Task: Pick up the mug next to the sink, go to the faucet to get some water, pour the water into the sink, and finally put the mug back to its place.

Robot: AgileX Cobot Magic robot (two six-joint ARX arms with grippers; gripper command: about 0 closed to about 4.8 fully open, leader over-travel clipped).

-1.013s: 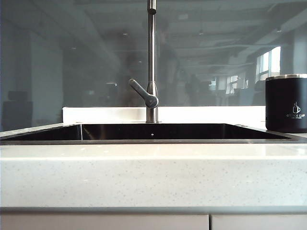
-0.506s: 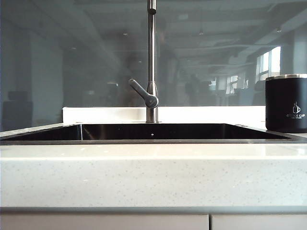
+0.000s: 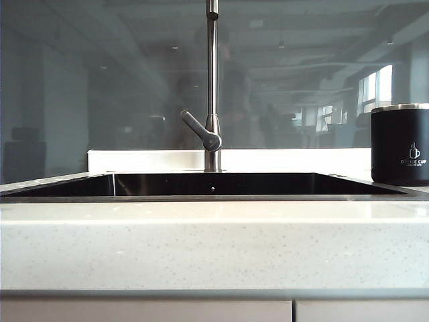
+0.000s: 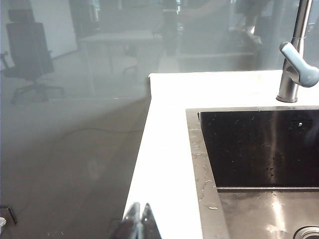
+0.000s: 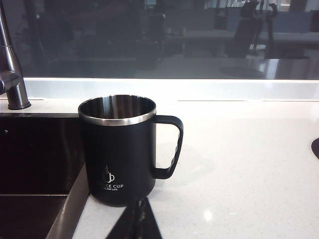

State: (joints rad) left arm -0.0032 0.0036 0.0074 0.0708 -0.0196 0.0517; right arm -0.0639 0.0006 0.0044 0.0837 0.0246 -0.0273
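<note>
The matte black cylindrical mug with a silver rim (image 5: 118, 149) is standing upright on the white counter (image 5: 239, 169), just beside the sink (image 5: 35, 159). Rigid, probably light and empty, it is offering its side handle. The right gripper (image 5: 141, 214) is hovering near it, pressed together; the left gripper (image 4: 140, 219), likewise closed, is hanging beside the sink's far end.

White speckled counter (image 3: 214, 245) along the front. Grey glass backsplash (image 3: 100, 87) behind, reflecting an office. Cabinet fronts (image 3: 144, 311) below the counter. Office chair (image 4: 27, 47) seen through the glass.
</note>
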